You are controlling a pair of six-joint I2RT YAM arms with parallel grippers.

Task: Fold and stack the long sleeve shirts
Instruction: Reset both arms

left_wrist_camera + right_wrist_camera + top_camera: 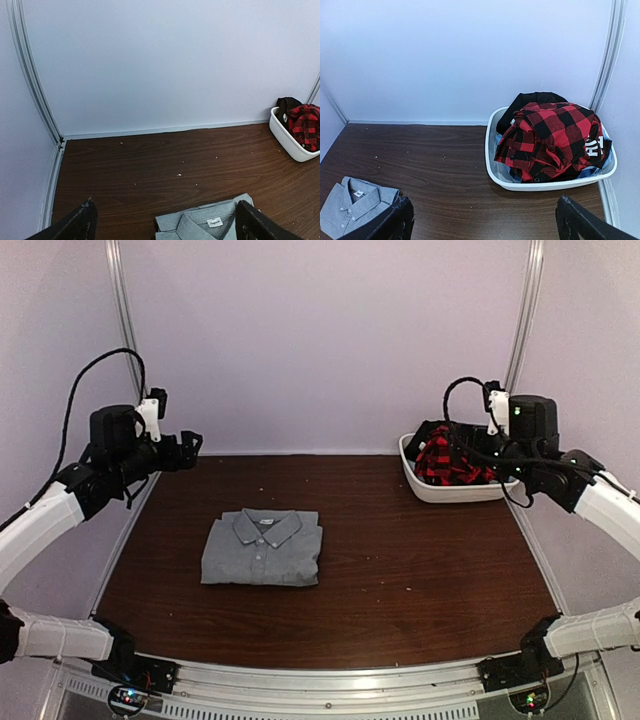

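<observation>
Folded grey shirt lies mid-table.
left gripper and right gripper are raised, jaws spread wide, empty; plaid shirt is heaped in basket.

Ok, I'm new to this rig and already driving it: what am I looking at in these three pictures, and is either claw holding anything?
You are looking at two robot arms bolted at the near edge of a brown table, each ending in a two-finger gripper. The wide picture comes from a fixed camera above and behind the arms. The other two come from cameras on the wrists, so the dark shapes in the bottom corners are that gripper's own fingers. The left gripper and the right gripper are both open and hold nothing. On the table lies one folded grey shirt. At the far right stands a white basket heaped with a red plaid shirt and a black garment.
</observation>
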